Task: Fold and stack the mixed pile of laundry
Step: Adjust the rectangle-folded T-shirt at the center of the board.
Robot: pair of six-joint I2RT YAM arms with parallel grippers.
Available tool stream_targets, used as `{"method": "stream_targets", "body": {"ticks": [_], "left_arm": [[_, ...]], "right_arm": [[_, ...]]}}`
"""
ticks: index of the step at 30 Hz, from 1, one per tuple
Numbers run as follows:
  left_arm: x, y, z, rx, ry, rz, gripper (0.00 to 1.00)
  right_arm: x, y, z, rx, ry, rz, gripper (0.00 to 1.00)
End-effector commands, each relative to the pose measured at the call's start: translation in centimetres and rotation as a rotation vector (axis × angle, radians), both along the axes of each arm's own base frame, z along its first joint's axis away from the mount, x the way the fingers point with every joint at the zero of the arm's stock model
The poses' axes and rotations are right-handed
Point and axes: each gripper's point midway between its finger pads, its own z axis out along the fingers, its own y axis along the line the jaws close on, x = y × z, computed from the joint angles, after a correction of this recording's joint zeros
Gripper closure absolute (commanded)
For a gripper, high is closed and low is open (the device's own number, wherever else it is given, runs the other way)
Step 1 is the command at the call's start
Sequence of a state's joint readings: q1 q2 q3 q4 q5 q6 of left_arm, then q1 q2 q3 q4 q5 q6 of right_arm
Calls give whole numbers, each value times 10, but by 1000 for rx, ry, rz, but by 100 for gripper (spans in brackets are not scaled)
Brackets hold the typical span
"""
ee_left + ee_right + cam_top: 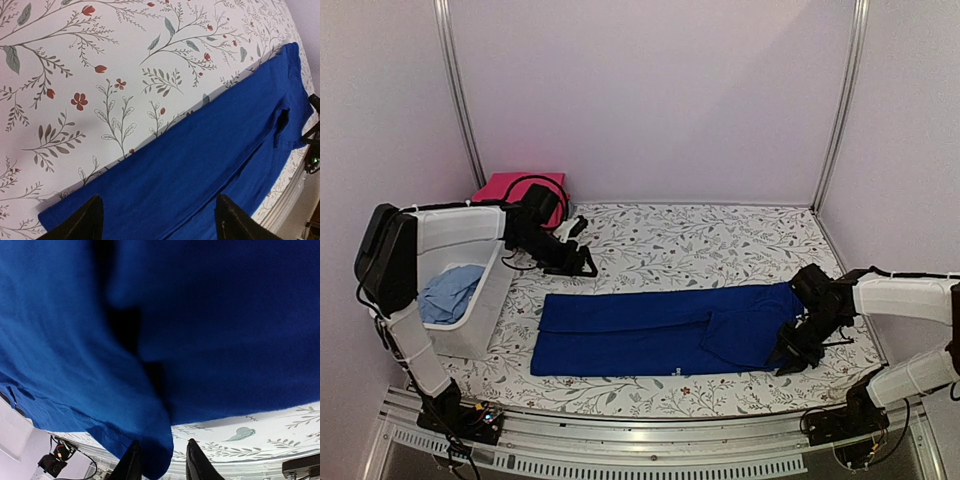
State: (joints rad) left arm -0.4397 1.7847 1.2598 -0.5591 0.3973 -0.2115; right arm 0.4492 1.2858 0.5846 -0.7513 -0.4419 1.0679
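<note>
The royal-blue trousers point(660, 330) lie flat and lengthwise across the floral table, with their right end folded over itself. My left gripper point(575, 265) hovers at the far edge of their left part. In the left wrist view it point(160, 225) is open wide above the blue cloth point(210, 165) and holds nothing. My right gripper point(795, 355) is low at the trousers' right end. In the right wrist view it point(162, 462) is partly open, with a hanging fold of the blue cloth point(155, 440) between its fingers. A pink-red box point(515, 187) lies at the back left.
A white plastic basket point(492, 300) stands at the left with a pale-blue shirt point(450, 292) in it. A metal rail point(650, 440) runs along the near table edge. Walls and frame posts close in the back and sides.
</note>
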Motion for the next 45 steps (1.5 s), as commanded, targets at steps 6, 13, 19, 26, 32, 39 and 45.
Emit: {"method": "stream_targets", "body": {"ticks": [6,13,19,26,32,39,45], "left_arm": [[7,0,0,-23,5,-9,24],[8,3,-1,-25,7,2,24],[11,2,-4,-25,16,4,24],[16,0,-2,-25,12,3,24],[18,-1,-2,-24,10,6,24],[20,3,-4,-14,9,26,24],[16,7,-7,-10,14,43,24]], "right_arm": [[-11,-2,-11,1,71,-43,100],[-44,-21,0,-47,135,-96,100],[-57,-30,4,-53,125,-153,100],[-22,-26,15,-71,39,-96,100],[23,-13,31,-85,-49,11,100],[72,0,31,-107,-118,120,100],[115,12,22,-95,-143,162,100]]}}
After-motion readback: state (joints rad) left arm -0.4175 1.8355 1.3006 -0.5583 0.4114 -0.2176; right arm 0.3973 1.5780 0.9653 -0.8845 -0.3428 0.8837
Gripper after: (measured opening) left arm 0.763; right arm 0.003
